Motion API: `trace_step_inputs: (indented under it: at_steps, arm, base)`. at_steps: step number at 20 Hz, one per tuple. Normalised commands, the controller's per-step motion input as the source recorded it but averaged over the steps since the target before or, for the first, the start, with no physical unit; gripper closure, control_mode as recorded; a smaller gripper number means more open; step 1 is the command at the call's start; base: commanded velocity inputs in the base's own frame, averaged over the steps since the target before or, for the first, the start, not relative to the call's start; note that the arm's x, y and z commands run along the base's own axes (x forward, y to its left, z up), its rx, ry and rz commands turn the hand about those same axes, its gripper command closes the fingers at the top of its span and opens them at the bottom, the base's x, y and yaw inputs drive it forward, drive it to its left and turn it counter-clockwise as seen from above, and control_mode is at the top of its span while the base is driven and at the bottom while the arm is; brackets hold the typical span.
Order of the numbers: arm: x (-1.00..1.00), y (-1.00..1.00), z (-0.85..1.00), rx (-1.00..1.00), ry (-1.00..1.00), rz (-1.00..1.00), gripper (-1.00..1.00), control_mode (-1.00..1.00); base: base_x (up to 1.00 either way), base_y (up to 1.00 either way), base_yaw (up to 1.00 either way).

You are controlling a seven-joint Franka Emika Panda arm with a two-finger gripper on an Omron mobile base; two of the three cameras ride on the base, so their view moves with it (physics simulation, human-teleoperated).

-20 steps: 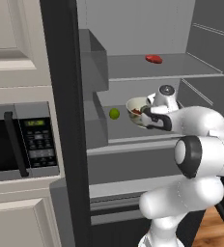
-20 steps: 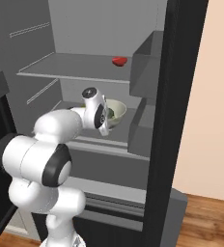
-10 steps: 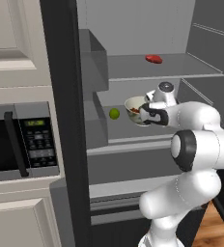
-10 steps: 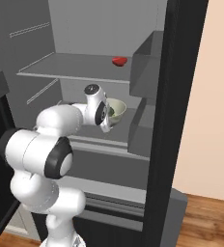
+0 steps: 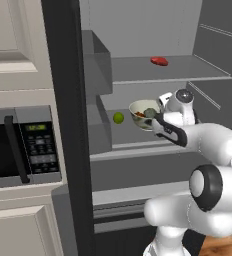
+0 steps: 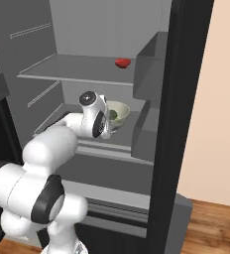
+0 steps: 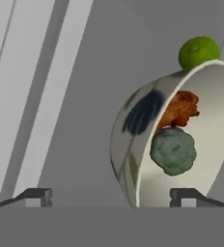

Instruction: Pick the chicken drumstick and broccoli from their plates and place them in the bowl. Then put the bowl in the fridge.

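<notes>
Hand view: bumpy broccoli (image 7: 173, 150) in round bowl (image 7: 133, 125)

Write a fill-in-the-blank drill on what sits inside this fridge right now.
1. The round white bowl stands on the fridge's ____ shelf.
2. Inside the bowl, beside the reddish-brown chicken drumstick, lies the dark green ____.
3. On the shelf above the bowl lies a flat ____ item.
4. Left of the bowl in the left base view rests a smooth lime-green ____.

Missing words: middle; broccoli; red; ball
</notes>
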Motion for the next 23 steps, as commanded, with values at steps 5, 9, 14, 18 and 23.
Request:
trace_step_inputs:
  at_steps: [5, 9, 14, 18, 23]
  arm:
    - [-0.68, 0.01, 0.36, 0.00, -0.09, 0.00, -1.00, -1.00]
    - [-0.73, 0.07, 0.36, 0.05, -0.05, -0.02, -1.00, -1.00]
    - [-0.78, 0.17, 0.26, 0.15, -0.07, -0.09, -1.00, -1.00]
    - [-0.79, 0.23, 0.20, 0.16, -0.08, -0.12, -1.00, -1.00]
    - [-0.77, 0.25, 0.17, 0.16, -0.03, -0.11, -1.00, -1.00]
  base:
    - [0.00, 0.00, 0.00]
    - [0.00, 0.00, 0.00]
    - [0.00, 0.00, 0.00]
    - [0.00, 0.00, 0.00]
    - [0.00, 0.00, 0.00]
